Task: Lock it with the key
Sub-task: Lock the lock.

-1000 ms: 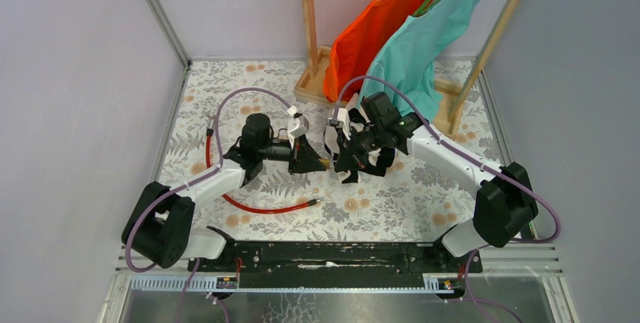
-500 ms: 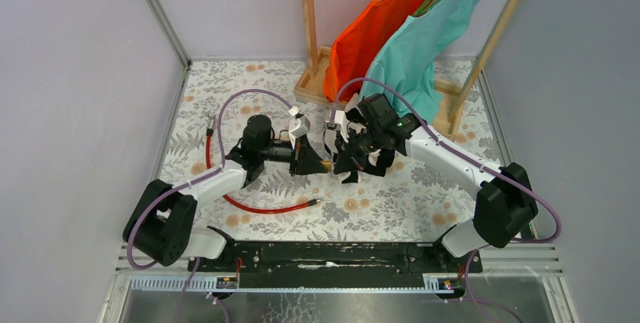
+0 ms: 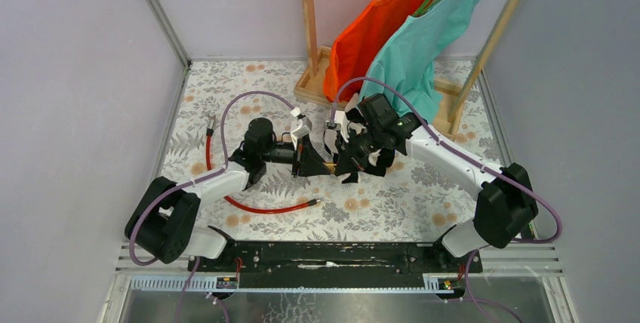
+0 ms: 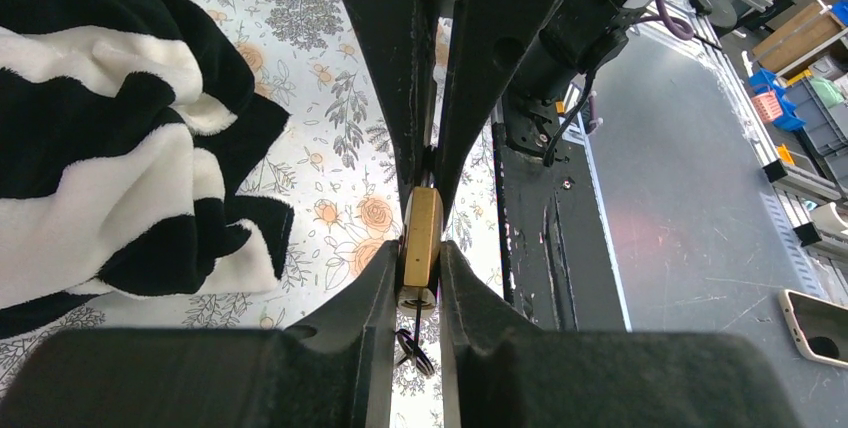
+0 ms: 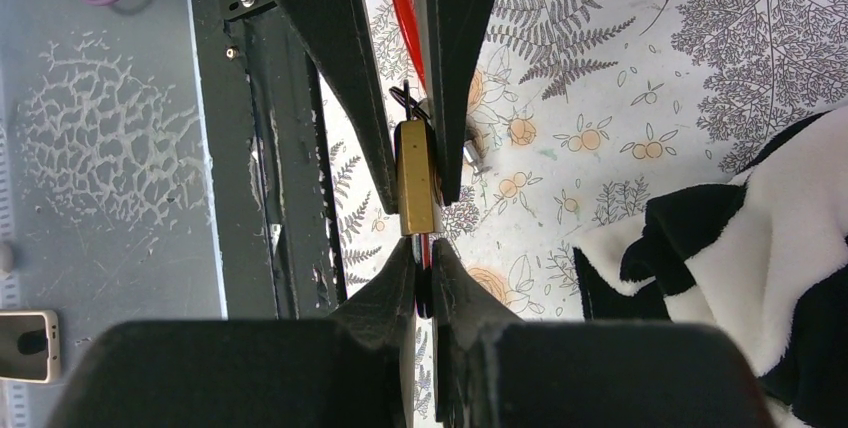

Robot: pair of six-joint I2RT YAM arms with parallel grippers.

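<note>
A brass padlock [image 3: 327,164] is held in the air between my two grippers. My left gripper [image 3: 315,163] is shut on its brass body [image 4: 420,238]. The thin dark key [image 4: 416,326] sticks out of the silvery end of the padlock between my left fingers, with a small ring hanging on it. That ring also shows in the right wrist view [image 5: 403,100], beyond the padlock [image 5: 415,178]. My right gripper [image 5: 423,260] is shut on a thin shiny dark piece at the padlock's opposite end, apparently the shackle [image 5: 423,283].
A black-and-white striped cloth [image 3: 353,174] lies under my right gripper. A red cable [image 3: 256,207] curls on the floral mat at the left. A wooden rack [image 3: 308,29] with orange [image 3: 370,29] and teal [image 3: 419,47] garments stands at the back.
My left gripper has crept a little to the right, closer to my right gripper. The padlock stays held between both.
</note>
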